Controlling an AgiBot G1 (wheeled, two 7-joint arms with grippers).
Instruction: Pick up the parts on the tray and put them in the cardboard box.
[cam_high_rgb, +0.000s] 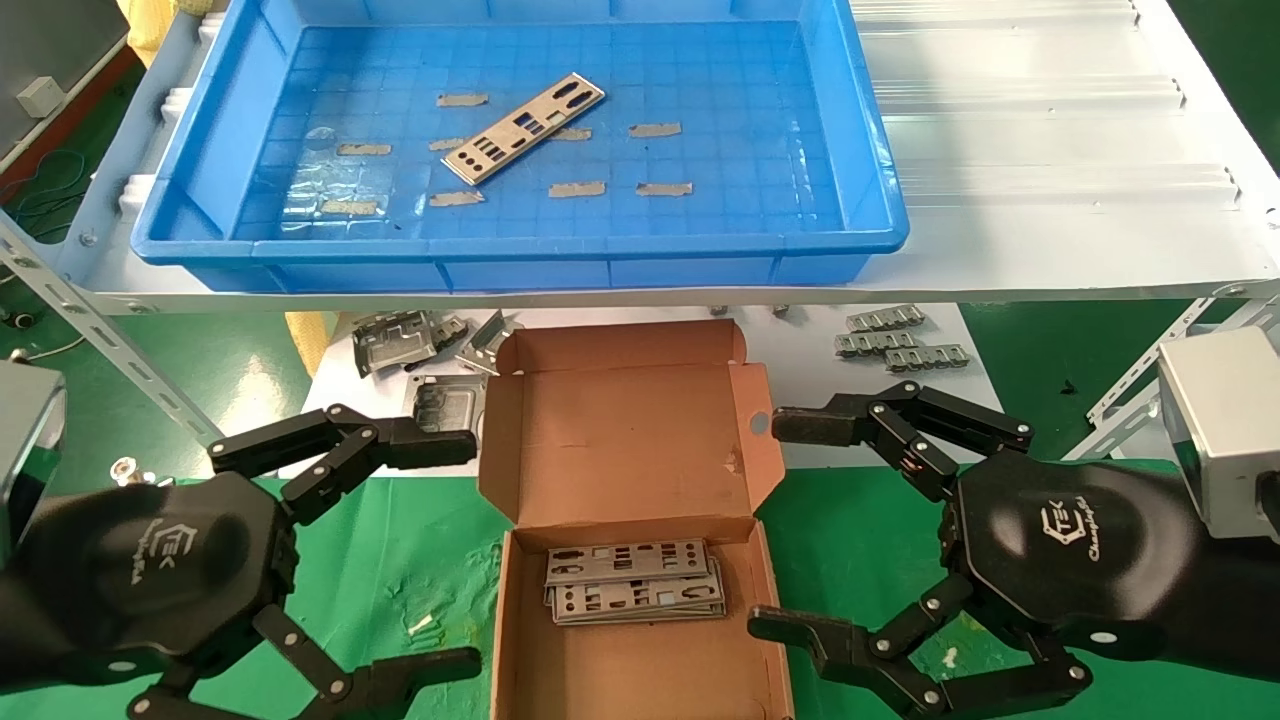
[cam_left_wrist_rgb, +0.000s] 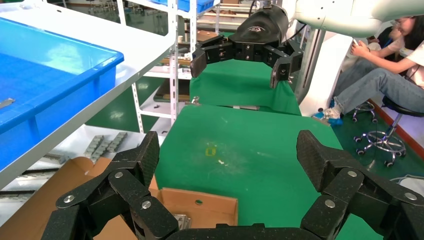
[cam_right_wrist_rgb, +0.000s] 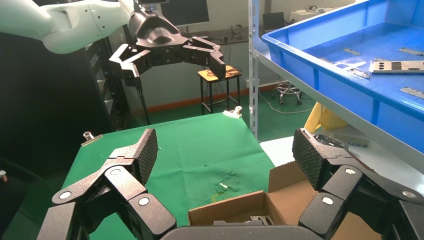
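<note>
One flat silver-grey part (cam_high_rgb: 524, 128) lies at an angle on the floor of the blue tray (cam_high_rgb: 520, 262) on the raised shelf; it also shows in the right wrist view (cam_right_wrist_rgb: 397, 66). The open cardboard box (cam_high_rgb: 626, 420) stands on the green table below, with a stack of parts (cam_high_rgb: 635, 594) inside. My left gripper (cam_high_rgb: 472, 548) is open and empty, left of the box. My right gripper (cam_high_rgb: 765, 522) is open and empty, right of the box. Both hover beside the box, level with each other. The box shows below each wrist camera (cam_left_wrist_rgb: 200, 207) (cam_right_wrist_rgb: 235, 210).
Short grey tape strips (cam_high_rgb: 576, 188) dot the tray floor. Folded grey brackets (cam_high_rgb: 396, 340) and small clips (cam_high_rgb: 900, 345) lie on the white surface under the shelf. A slanted shelf strut (cam_high_rgb: 110, 340) runs at the left. A person sits beyond the table (cam_left_wrist_rgb: 385, 60).
</note>
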